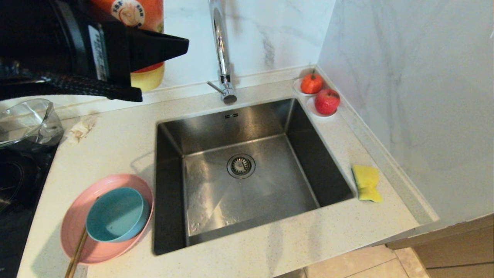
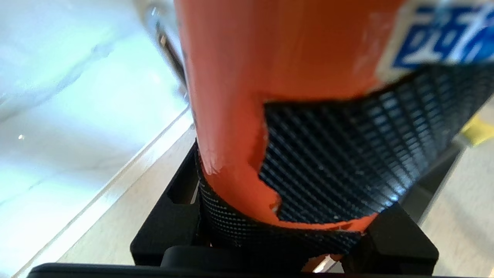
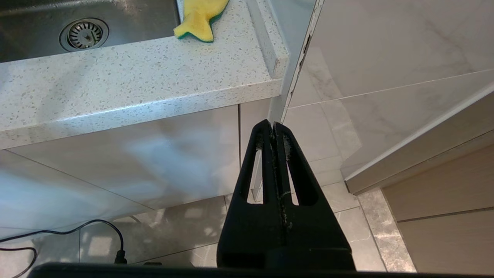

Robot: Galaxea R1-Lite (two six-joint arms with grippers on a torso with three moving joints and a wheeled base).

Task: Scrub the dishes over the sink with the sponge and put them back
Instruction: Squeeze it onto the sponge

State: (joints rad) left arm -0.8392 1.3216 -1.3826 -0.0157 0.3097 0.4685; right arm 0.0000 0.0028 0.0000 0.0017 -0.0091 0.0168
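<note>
A teal bowl (image 1: 115,214) sits inside a pink plate (image 1: 75,231) on the counter left of the steel sink (image 1: 316,162). The yellow sponge (image 1: 366,182) (image 3: 198,17) lies on the counter right of the sink. My left gripper (image 1: 162,69) (image 2: 247,173) is at the back left, near the tap (image 1: 222,50). It is shut on an orange and yellow bottle (image 1: 148,77) (image 2: 231,96), with a textured pad on each side. My right gripper (image 3: 273,127) hangs shut and empty beyond the counter's front edge, over the floor.
A clear glass bowl (image 1: 27,121) stands on a black hob (image 1: 15,185) at the far left, with a crumpled tissue (image 1: 80,130) beside it. Two red fruits (image 1: 312,83) (image 1: 327,101) sit in the back right corner. A wooden stick (image 1: 78,249) leans on the plate.
</note>
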